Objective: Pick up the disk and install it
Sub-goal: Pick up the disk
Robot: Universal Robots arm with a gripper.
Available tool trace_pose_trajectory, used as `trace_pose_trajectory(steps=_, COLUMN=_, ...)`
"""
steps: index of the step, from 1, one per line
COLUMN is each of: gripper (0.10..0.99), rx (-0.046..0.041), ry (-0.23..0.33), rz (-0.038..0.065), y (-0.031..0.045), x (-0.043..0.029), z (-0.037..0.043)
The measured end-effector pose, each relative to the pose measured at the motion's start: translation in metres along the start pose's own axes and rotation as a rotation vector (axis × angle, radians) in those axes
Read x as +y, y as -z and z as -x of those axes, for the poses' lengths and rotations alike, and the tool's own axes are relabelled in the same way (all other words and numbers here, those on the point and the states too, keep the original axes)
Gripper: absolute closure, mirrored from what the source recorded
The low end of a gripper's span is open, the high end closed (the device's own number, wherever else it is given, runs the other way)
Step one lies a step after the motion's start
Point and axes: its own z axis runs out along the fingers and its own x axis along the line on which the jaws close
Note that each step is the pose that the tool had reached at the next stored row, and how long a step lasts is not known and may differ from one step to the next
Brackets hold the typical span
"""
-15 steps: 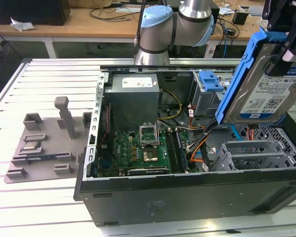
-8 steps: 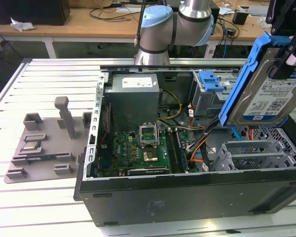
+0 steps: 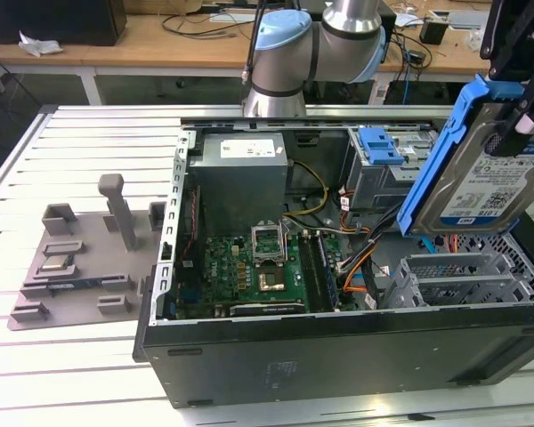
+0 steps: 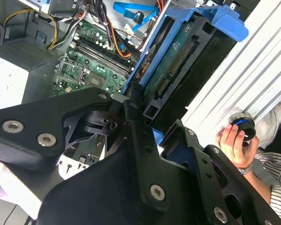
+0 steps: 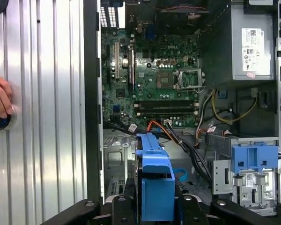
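One gripper (image 3: 517, 114), closed on the disk (image 3: 481, 169), holds its barcode label (image 3: 505, 191) tilted above the computer case (image 3: 338, 360).

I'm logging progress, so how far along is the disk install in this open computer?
Pickup looks done: the gripper is shut on the flat silver metal disk in its blue plastic carrier, held tilted in the air above the open black computer case. Installing is left: the disk is not seated, and the grey metal drive cage below it looks unfilled.

This looks like a lab: a robot arm (image 3: 316, 40) by an open computer (image 3: 338, 356) on a metal table (image 3: 80, 133), with cables (image 3: 191, 22) on a wooden bench (image 3: 151, 44) behind.
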Motion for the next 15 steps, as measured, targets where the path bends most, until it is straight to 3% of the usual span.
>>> trace_pose_trajectory(steps=10, gripper=0.718, rx=0.0000, ry=0.000, rz=0.003, y=-0.0131, x=-0.0152, z=-0.0022)
trace_pose_trajectory(steps=15, gripper=0.718, rx=0.0001, ry=0.000, rz=0.004, y=-0.0202, x=-0.0241, z=-0.0086)
